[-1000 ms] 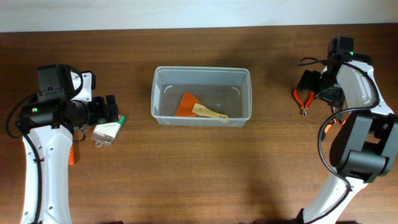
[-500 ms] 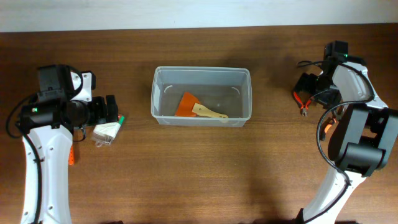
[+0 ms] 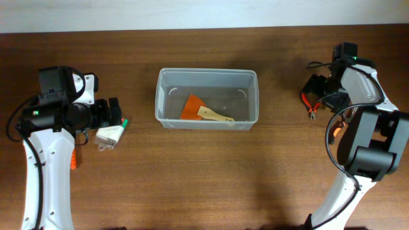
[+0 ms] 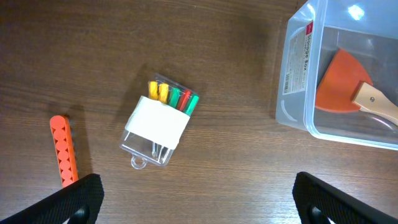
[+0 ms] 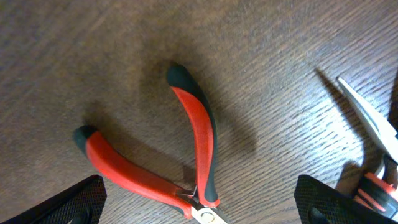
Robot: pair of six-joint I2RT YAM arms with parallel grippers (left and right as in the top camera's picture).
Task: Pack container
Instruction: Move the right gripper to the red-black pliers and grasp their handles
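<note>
The clear container (image 3: 208,72) stands mid-table and holds an orange scraper with a wooden handle (image 3: 192,106). It also shows in the left wrist view (image 4: 295,81), with the scraper (image 4: 341,87) inside. My left gripper (image 3: 114,112) is open and empty, high above a pack of coloured markers (image 4: 160,121) to the left of the container. My right gripper (image 3: 317,89) is open and empty at the far right, low over red-handled pliers (image 5: 189,146) that lie on the table between its fingers (image 5: 199,208).
An orange perforated strip (image 4: 63,149) lies left of the marker pack, under the left arm (image 3: 75,158). A second tool with a silver blade and orange-black handle (image 5: 373,149) lies just right of the pliers. The table is brown wood.
The right wrist lowered slightly toward the table over the pliers, then held still. The left arm and all objects have not moved.
</note>
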